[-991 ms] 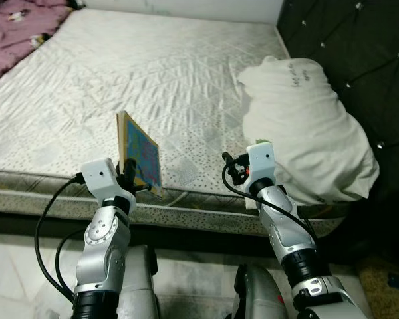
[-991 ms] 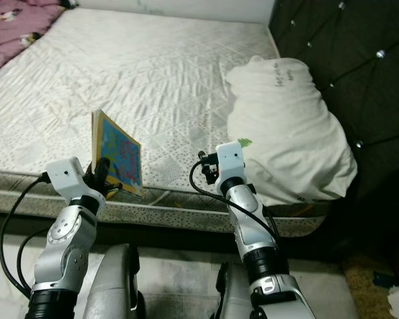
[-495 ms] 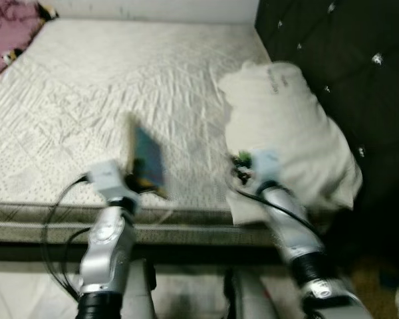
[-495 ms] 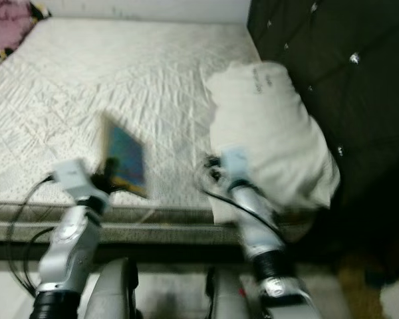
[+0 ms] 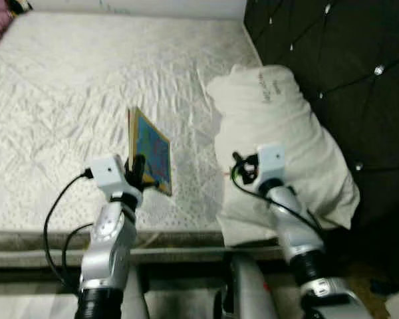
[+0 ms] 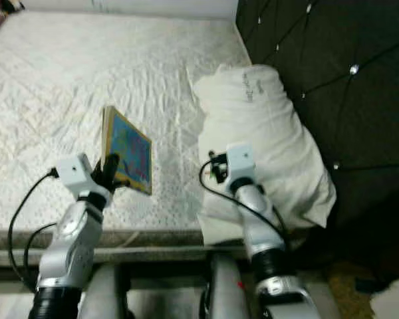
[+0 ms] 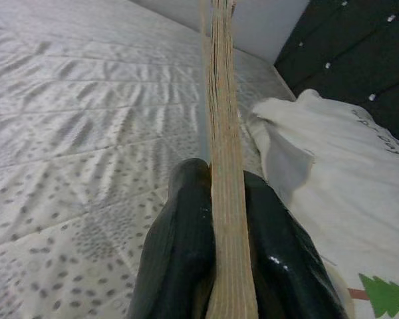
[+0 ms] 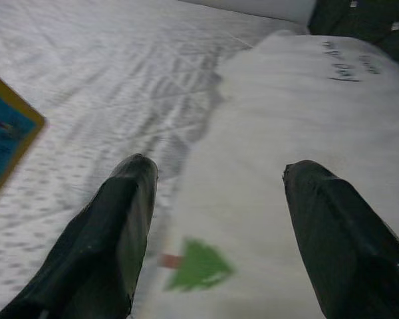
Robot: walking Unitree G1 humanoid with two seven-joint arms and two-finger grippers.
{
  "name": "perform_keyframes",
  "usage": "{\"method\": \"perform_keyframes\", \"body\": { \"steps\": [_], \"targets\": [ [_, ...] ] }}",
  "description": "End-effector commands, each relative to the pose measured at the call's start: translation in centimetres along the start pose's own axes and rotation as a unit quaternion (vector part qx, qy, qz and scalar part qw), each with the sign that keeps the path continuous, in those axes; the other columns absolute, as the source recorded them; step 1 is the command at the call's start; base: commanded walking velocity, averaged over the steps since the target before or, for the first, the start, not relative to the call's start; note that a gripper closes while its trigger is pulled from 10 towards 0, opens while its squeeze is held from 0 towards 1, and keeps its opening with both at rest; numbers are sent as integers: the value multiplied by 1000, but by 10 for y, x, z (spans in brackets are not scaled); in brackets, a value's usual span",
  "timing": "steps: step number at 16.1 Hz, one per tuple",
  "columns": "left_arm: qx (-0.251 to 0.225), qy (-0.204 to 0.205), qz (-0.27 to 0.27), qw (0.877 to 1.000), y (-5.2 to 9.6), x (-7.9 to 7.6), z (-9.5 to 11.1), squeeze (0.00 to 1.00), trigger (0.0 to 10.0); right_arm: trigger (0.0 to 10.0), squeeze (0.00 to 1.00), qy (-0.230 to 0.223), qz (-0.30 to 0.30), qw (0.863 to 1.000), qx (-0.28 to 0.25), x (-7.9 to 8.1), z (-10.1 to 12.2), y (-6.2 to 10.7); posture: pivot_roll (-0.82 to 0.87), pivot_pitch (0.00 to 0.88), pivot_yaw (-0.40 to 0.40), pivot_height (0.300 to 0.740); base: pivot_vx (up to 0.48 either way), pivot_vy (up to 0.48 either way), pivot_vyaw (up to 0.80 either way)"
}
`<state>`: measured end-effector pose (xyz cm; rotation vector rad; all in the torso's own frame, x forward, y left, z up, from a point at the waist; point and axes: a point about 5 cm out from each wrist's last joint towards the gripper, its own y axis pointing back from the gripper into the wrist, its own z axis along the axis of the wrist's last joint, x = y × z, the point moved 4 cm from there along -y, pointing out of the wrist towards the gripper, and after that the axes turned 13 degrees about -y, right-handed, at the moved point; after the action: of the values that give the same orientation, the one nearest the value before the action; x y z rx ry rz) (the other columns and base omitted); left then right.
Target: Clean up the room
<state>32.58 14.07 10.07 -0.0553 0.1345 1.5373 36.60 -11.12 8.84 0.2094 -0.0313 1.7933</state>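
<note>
Left gripper point(image 5: 138, 174) sat at centre-left of the left eye view, above the near edge of the white quilted mattress point(image 5: 66, 100). Its two black fingers point(image 7: 179, 246) were closed tight on the lower edge of a thin, flat book with a blue patterned cover and yellow border point(image 5: 149, 156). The book was held upright and slightly tilted, off the mattress surface. In the left wrist view the tan page edge point(image 7: 225, 166) ran straight up the middle of the frame, one finger pressed on either side.

Right gripper point(image 8: 216, 226) sat at centre-right of the left eye view, over the near end of the white pillow with small handwritten markings and a green tree print point(image 5: 279, 133). Its fingers point(image 8: 113, 226) were spread wide and held nothing; the pillow showed between them.

The pillow lay at right of the mattress, against the dark tufted headboard point(image 5: 332, 60) filling the upper right.
</note>
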Motion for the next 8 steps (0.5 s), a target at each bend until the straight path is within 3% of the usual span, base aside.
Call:
{"method": "perform_keyframes", "body": {
  "steps": [1, 5, 8],
  "targets": [
    [-7, 6, -1, 1000, -2, -2, 3, 0, 10000, 10000, 0, 2, 8, 1000, -4, 5, 2, -1, 19, 45, -25, 590, 0, 0, 0],
    [19, 40, -45, 998, -14, -20, -5, 0, 10000, 10000, 0, 6, 4, 1000, -6, 2, 4, -1, 6, 45, -25, 580, 0, 0, 0],
    [38, 116, -66, 990, -22, -39, -9, 0, 10000, 10000, 0, 11, -1, 1000, -8, -2, 5, 2, -19, 41, -26, 580, 0, 0, 0]
  ]
}}
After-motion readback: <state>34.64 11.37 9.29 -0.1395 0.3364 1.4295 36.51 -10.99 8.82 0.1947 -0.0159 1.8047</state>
